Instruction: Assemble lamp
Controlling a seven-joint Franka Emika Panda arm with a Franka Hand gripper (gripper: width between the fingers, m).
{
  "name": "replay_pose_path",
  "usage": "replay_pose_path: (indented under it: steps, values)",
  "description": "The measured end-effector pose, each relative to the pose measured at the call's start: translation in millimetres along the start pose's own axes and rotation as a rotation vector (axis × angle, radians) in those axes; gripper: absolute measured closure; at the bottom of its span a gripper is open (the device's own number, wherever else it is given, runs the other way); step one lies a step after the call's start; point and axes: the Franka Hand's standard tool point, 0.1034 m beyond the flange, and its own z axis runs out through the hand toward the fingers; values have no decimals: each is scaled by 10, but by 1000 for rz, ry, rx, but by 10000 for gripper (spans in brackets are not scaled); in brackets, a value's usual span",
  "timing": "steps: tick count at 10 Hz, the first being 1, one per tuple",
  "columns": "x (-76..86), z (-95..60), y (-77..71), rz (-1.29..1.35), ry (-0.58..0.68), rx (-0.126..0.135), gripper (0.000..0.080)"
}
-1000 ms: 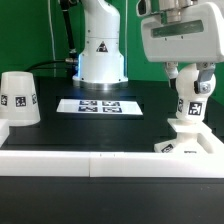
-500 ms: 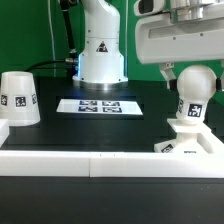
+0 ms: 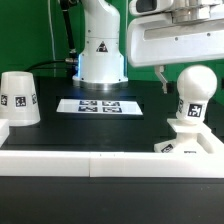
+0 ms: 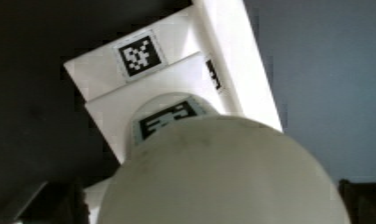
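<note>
The white round-headed bulb [image 3: 196,88] stands upright on its stem in the flat square base [image 3: 190,142] at the exterior view's right. My gripper [image 3: 178,72] hangs over the bulb, its fingers on either side of the head. It is open and holds nothing. One dark fingertip [image 3: 163,78] shows beside the bulb's head. In the wrist view the bulb's head [image 4: 211,165] fills the space between the spread fingers of my gripper [image 4: 203,208], with the tagged base [image 4: 158,65] beyond. The cone shade [image 3: 18,98] stands on the table at the exterior view's left.
The marker board [image 3: 98,105] lies in the middle at the back. The white robot pedestal [image 3: 100,50] stands behind it. A long white rail [image 3: 80,163] runs along the front edge, in front of the base.
My gripper has let go of the bulb's head. The bulb stays standing on the base.
</note>
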Motion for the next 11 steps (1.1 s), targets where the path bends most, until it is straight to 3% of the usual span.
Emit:
replay_pose_path:
  steps: [2,6,11]
  values:
    - [27,-8,-4,-205,19,-8,101]
    - [86,-6,-31,-791,102,-55,101]
    - [98,-9,-6,-1132,90,-90,101]
